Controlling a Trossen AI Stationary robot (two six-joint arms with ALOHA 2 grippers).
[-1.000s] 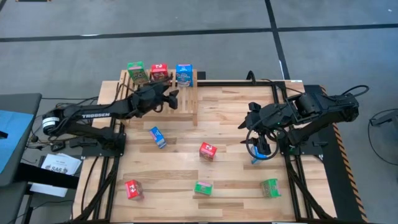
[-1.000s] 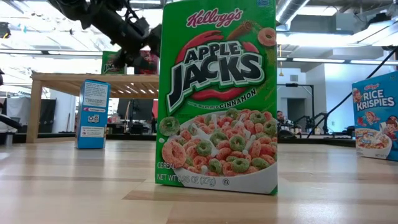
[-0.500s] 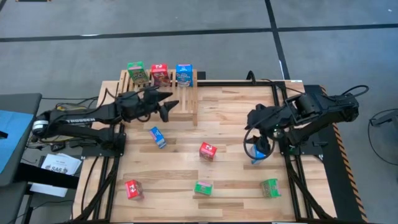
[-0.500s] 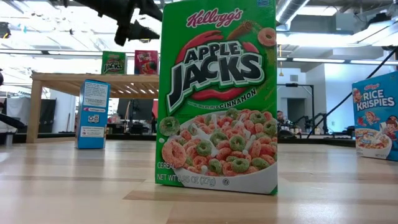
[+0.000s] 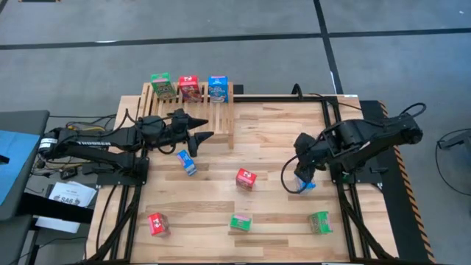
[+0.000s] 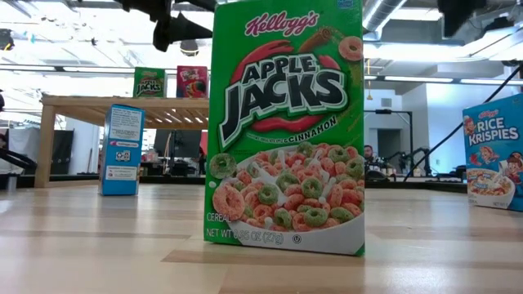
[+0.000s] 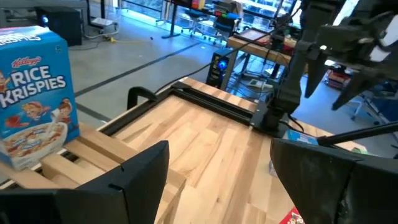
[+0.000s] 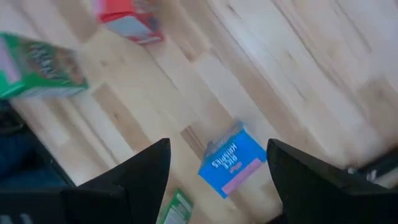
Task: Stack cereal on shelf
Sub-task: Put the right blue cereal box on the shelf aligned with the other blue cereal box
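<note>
Cereal boxes are only partly stacked: three small cardboard ones, green (image 5: pixel 161 85), red (image 5: pixel 189 87) and blue (image 5: pixel 218 87), are standing in a row along the far edge of the light wooden slatted shelf (image 5: pixel 219 124). Six more are sitting loose on the plank tabletop (image 5: pixel 272 140): a blue box (image 5: pixel 187 162) near the shelf, a red box (image 5: pixel 246 179) mid-table, a red box (image 5: pixel 157 224) at the near left, a green box (image 5: pixel 240 221) near the front, a green box (image 5: pixel 320 221) at the near right, and a blue Rice Krispies box (image 8: pixel 232 160) standing upright under the right arm.

Step in hand looks like a fresh pickup round. Left gripper (image 5: pixel 197 134) is hanging over the shelf's near edge, fingers apart with nothing between them, just beside the loose blue box. Right gripper (image 5: pixel 305 175) is hovering directly above the upright blue Rice Krispies box, fingers spread wide on either side of it and not gripping anything yet.

Next move, as I'm judging it: right gripper needs lowering straight down so the fingers are straddling the box's narrow sides, then closing, lifting and carrying across to the shelf. The box is standing upright and skewed to the fingers, so some wrist turning is probably needed first. Left arm is likely staying where it is for now.
</note>
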